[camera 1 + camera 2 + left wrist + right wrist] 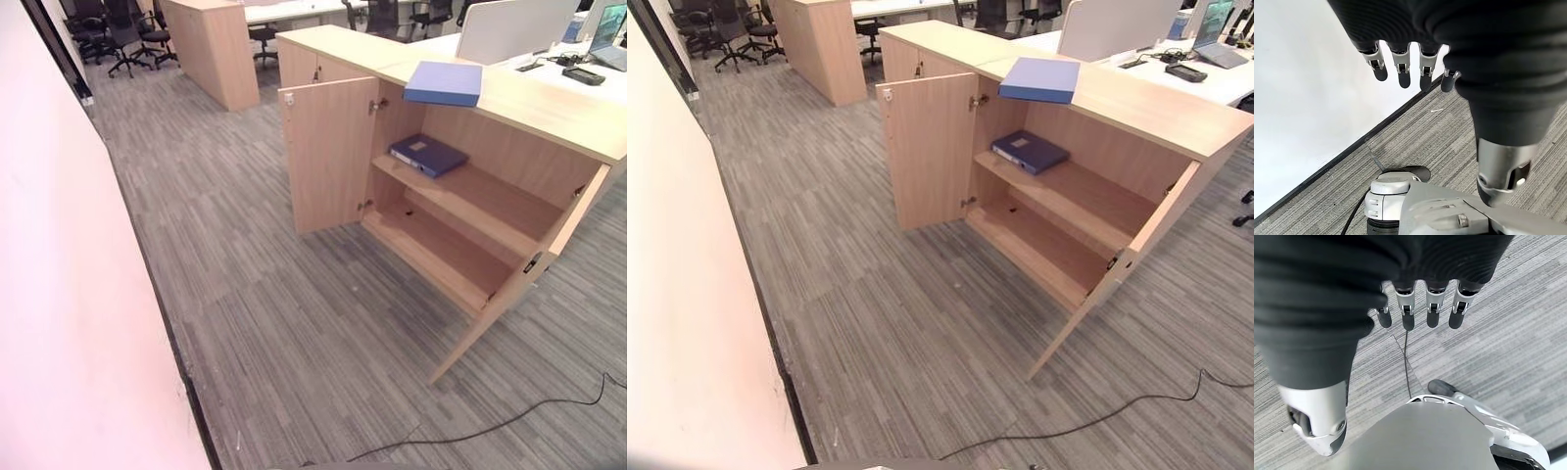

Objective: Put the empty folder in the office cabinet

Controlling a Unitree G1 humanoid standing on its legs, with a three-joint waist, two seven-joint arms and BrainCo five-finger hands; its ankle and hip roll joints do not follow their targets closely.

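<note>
Light blue folder (443, 83) lay atop open cabinet (509, 103); left hand (1400, 68) and right hand (1420, 308) hung relaxed, holding nothing.

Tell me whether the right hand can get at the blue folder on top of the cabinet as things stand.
Probably not yet. The right hand hangs open over the carpet, well short of the blue folder on the cabinet. Nothing blocks the way.

The cabinet (333, 147) looks like pale matt wood laminate, the floor (294, 333) rough grey striped carpet, and the light-blue folder (443, 82) smooth plastic.
</note>
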